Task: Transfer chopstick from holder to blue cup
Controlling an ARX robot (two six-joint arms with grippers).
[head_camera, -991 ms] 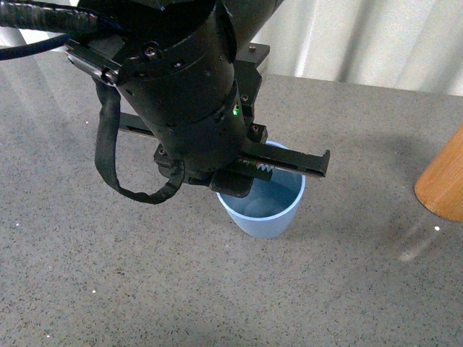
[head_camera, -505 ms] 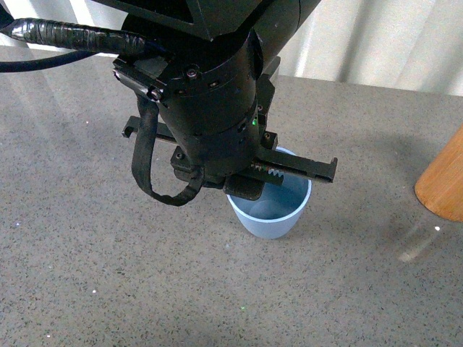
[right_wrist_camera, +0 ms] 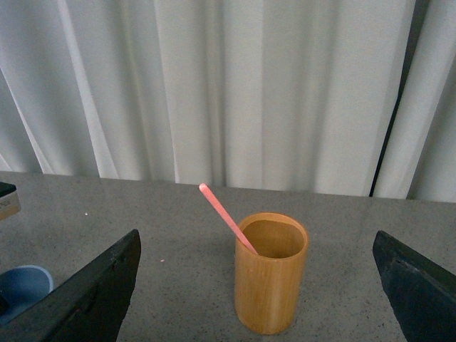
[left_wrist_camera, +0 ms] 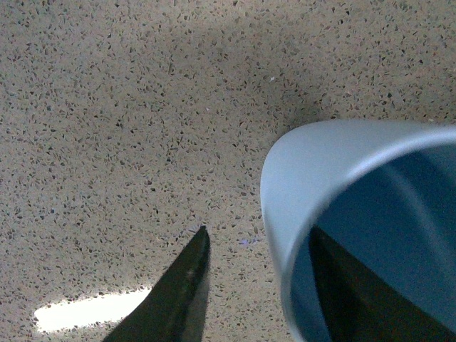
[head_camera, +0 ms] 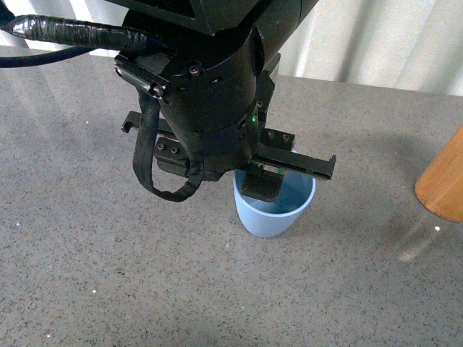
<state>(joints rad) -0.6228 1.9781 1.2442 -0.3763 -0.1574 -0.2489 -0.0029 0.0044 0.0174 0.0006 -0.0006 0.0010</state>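
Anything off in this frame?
Nothing spilled or tipped. One oddity: the left claw straddles the wall of the blue cup, one finger inside, one outside, with no chopstick visible in it; the pink chopstick leans in the wooden holder.

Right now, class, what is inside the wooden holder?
One pink chopstick stands inside the wooden holder, leaning out over its rim. The holder's wall hides the chopstick's lower end and the bottom.

A grey speckled table (head_camera: 87,275) spans the scene, with one bright patch of reflected light (left_wrist_camera: 85,313) lying on its surface. White pleated curtains (right_wrist_camera: 214,92) hang behind its far edge. A small dark-topped part of the left claw, cut by the frame, hangs above the table.
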